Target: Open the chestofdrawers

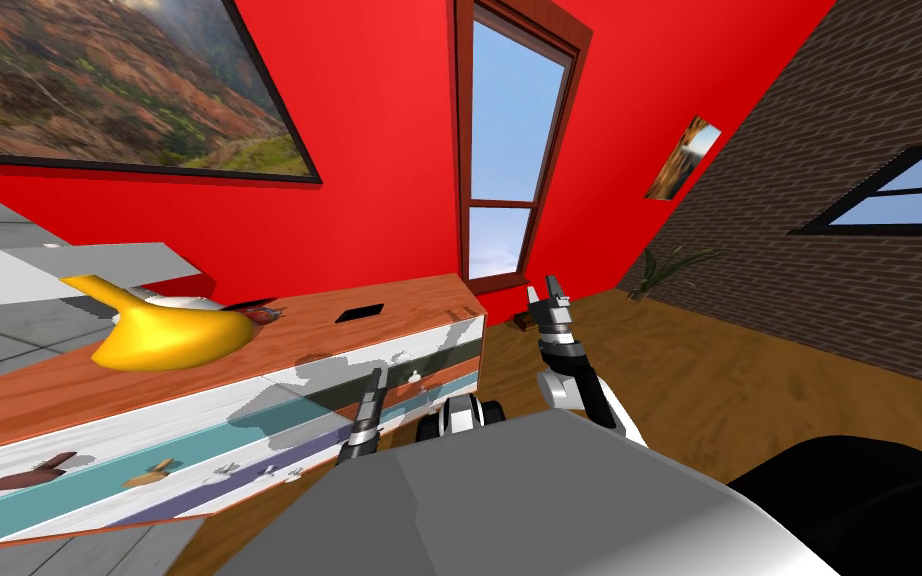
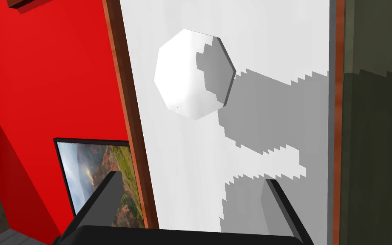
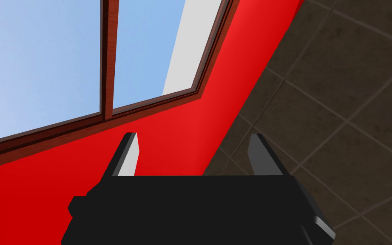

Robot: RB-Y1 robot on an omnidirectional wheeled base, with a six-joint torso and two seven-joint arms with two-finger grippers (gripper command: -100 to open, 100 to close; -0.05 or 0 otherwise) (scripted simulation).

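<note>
Subject of task: a low chest of drawers (image 1: pixel 419 298) with a reddish wooden top and a white front banded in teal, purple and dark grey. It stands against the red wall (image 1: pixel 369 150), to the robot's left front. On its top rest a yellow gourd-shaped vessel (image 1: pixel 169 335) and, well apart from it towards the window end, a black rectangular patch (image 1: pixel 359 312). The left gripper (image 1: pixel 378 378) is held level at the front of the chest, near the window end. In the left wrist view, the left gripper (image 2: pixel 191 193) faces a white drawer panel (image 2: pixel 169 161) edged in brown wood. Its two fingers (image 2: pixel 110 191) stand apart with nothing between them. A white eight-sided knob (image 2: pixel 193 74) projects from that panel straight ahead of the fingers, clear of both tips and not touched. The gripper's shadow falls across the panel and part of the knob. The right gripper (image 1: pixel 546 295) is raised beside the end of the chest, pointing upward. Its fingers (image 3: pixel 129 155) are likewise spread, holding nothing.
</note>
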